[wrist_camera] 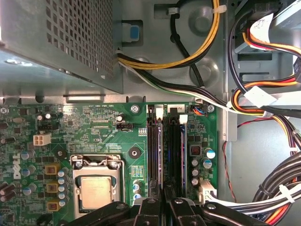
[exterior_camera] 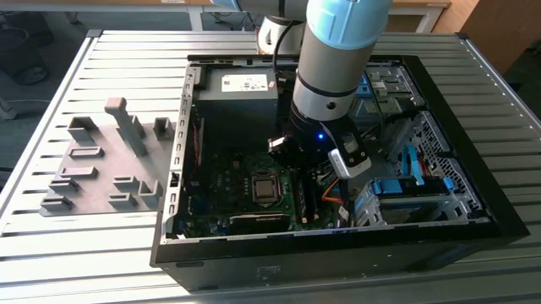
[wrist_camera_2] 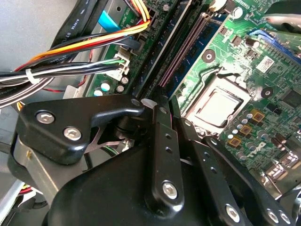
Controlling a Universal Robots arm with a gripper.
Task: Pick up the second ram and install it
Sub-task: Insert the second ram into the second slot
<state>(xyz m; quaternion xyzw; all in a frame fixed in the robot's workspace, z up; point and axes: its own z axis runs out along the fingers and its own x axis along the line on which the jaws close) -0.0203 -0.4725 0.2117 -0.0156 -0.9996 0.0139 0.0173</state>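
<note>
Vertically, the arm (exterior_camera: 325,76) reaches down over the motherboard (exterior_camera: 253,190).

An open black computer case (exterior_camera: 473,209) lies flat on the slatted metal worktop (exterior_camera: 76,253). Inside it sits a green motherboard (wrist_camera: 101,129) with its silver processor (wrist_camera: 96,194) bare in the socket. Orange, yellow and black cables (wrist_camera: 263,101) bundle along one side beside a perforated metal box (wrist_camera: 61,37), probably the power supply. Grey plastic fixture blocks (exterior_camera: 106,164) stand on the worktop at the exterior view's left.
</note>
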